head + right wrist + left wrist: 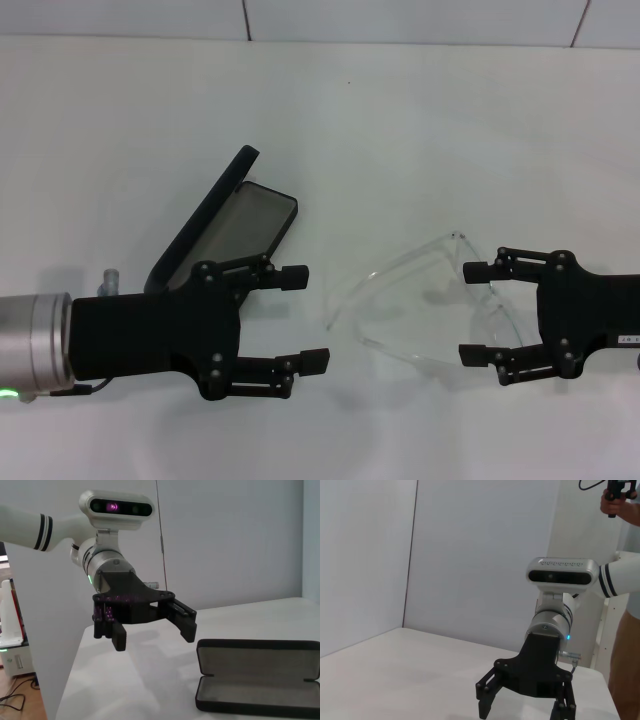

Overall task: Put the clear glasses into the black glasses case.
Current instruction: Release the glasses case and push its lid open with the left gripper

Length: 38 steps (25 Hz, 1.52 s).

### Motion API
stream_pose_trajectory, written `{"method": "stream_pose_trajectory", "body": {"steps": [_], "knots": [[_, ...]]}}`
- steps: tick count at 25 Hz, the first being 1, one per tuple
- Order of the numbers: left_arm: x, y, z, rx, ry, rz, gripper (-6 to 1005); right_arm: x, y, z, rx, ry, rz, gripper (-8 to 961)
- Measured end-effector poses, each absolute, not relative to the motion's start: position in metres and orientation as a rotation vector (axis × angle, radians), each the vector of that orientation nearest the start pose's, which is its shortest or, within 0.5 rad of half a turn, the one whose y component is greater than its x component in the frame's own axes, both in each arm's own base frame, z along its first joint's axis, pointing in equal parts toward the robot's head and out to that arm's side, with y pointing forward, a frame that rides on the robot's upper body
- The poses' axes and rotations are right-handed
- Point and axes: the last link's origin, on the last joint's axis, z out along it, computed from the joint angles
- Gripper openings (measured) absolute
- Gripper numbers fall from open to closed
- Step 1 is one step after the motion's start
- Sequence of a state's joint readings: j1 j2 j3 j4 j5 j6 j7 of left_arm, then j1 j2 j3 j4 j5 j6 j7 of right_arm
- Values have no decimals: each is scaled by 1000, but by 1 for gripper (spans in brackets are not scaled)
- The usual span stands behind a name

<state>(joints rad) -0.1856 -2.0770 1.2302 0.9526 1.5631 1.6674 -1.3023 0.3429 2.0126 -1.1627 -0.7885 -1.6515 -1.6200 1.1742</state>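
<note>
Black glasses case [257, 680] open, seemingly empty.

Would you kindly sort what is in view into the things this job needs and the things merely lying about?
Part of the job:
- clear glasses, on the table
- black glasses case, lid open
- right gripper, open beside the glasses
- left gripper, open by the case

Lying about:
- nothing else on the table
</note>
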Motion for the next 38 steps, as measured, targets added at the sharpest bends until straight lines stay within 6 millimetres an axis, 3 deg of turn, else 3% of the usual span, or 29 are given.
{"method": "stream_pose_trajectory", "body": {"steps": [18,23,27,32,38], "knots": [[-240,251,-4,-2830,-343,-966,860,257,282,-5,-2897,209,756,874],[-229,269,23,-2721,-609,-1099,859,258,282,-8,-2899,235,768,874],[-216,291,52,-2679,-832,-1100,859,259,281,-9,-2900,249,772,874],[-191,313,72,-2692,-1019,-755,859,260,280,-11,-2900,258,775,874],[-154,329,67,-2529,-1071,-58,858,261,279,-12,-2900,272,779,874]]}}
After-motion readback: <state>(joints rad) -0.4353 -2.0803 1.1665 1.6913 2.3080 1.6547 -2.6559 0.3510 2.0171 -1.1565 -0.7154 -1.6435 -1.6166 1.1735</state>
